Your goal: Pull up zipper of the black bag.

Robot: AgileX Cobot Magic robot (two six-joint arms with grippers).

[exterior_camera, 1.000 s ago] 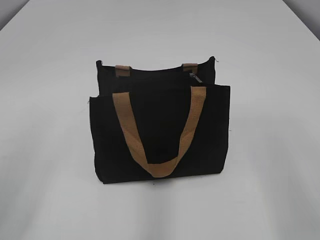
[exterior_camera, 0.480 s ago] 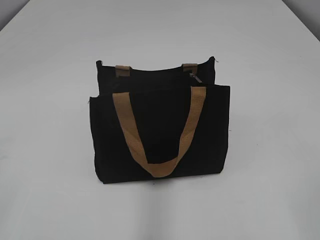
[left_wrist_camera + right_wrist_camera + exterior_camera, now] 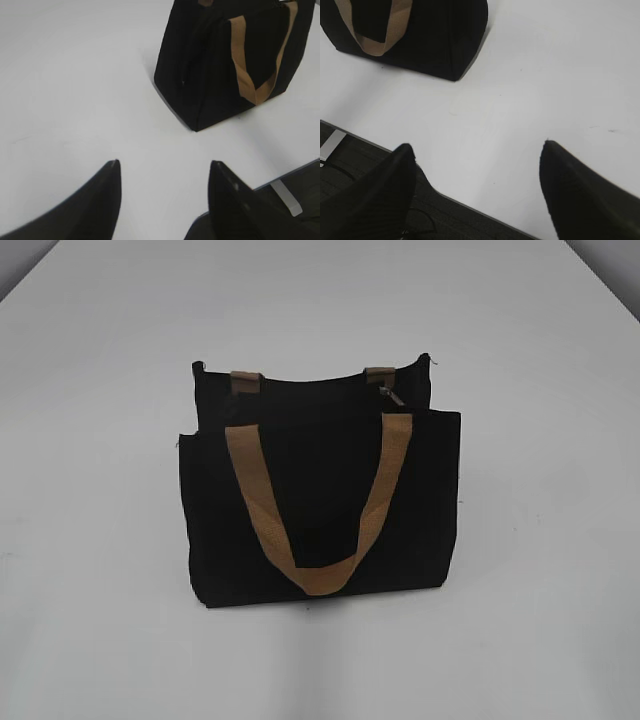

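Nothing has moved since the earlier exterior pictures: the black bag [image 3: 320,495] sits in the same spot, its handle hangs the same way, and neither arm has entered that view. For you, that means the task has not begun and the whole approach lies ahead.

Your left gripper [image 3: 165,172] has its fingers [image 3: 107,197] spread wide with only bare white surface [image 3: 75,90] between them; it holds nothing. Your right gripper [image 3: 477,165] is likewise wide apart and empty, its fingers [image 3: 395,185] hanging over the near edge of the surface, where a dark frame shows below. Both sit well apart from the bag.

Moving outward, the left wrist view shows the bag standing upright ahead and to the right, one side panel and the front pocket panel facing the camera. The right wrist view catches only the bag's lower corner and the bottom of the tan handle [image 3: 375,35] at the upper left.

In the exterior view the bag stands near the middle of the surface, front handle drooping down over the pocket. The zipper [image 3: 392,397] shows only as a small greyish pull tab at the top edge, toward the right end, just beside the rear strap's right anchor. I judge the right arm is better placed to take that tab, while the left steadies the bag's far end. The tab is small and sits close to the strap, so a mistaken pinch on webbing is the likely fault.
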